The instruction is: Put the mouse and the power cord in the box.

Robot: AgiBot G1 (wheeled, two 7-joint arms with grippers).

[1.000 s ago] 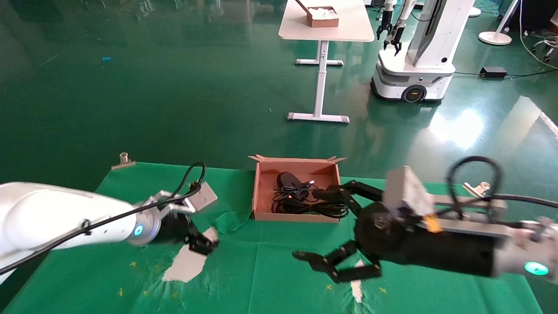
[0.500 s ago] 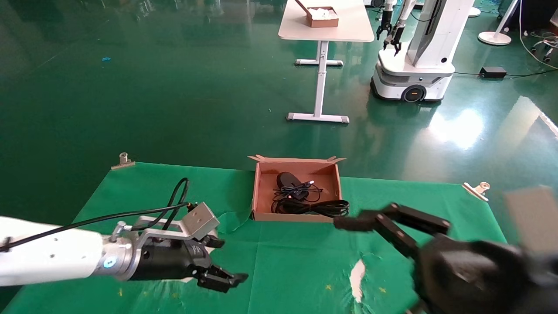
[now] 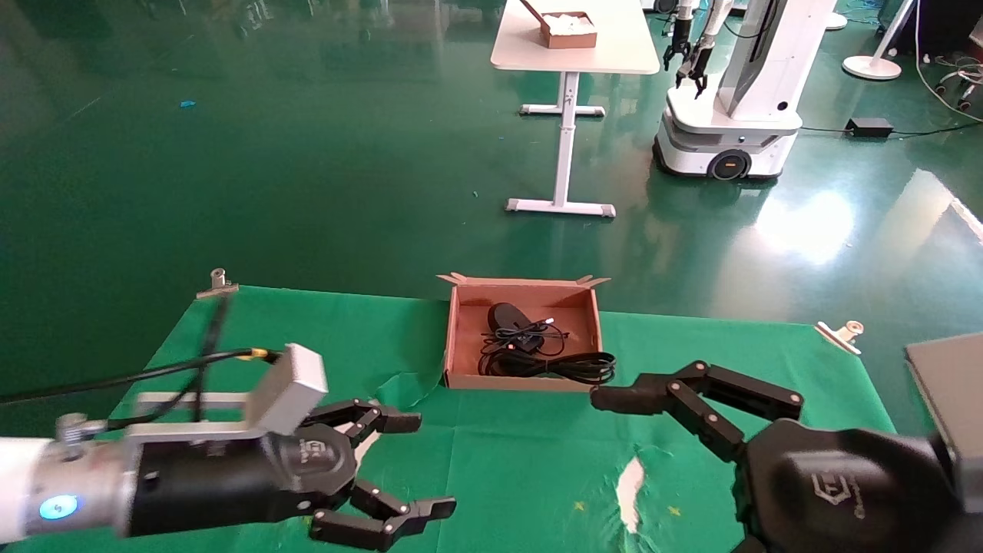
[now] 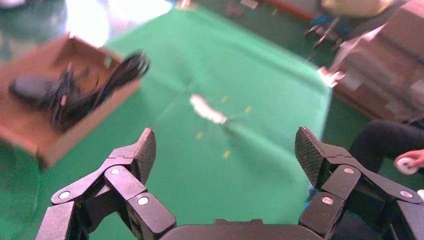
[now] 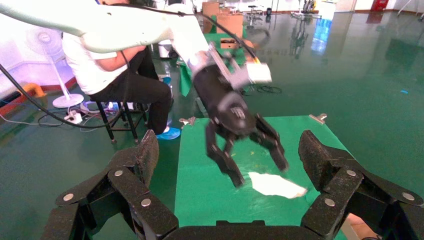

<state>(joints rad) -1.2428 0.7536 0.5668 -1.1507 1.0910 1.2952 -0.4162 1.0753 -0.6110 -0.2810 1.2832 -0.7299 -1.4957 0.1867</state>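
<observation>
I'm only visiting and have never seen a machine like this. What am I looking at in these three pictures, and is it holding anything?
It is a two-armed robot. One picture looks down from its head; the other two come from cameras on its wrists. The left claw and right claw both hang open and empty over a green cloth. On the cloth stands a shallow cardboard box. Inside lie a black mouse and a looped power cord, one loop hanging over the wall.

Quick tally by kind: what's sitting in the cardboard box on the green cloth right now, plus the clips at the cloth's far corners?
mouse: 1
power cord: 1
box: 1
metal clips: 2
Total: 5
</observation>
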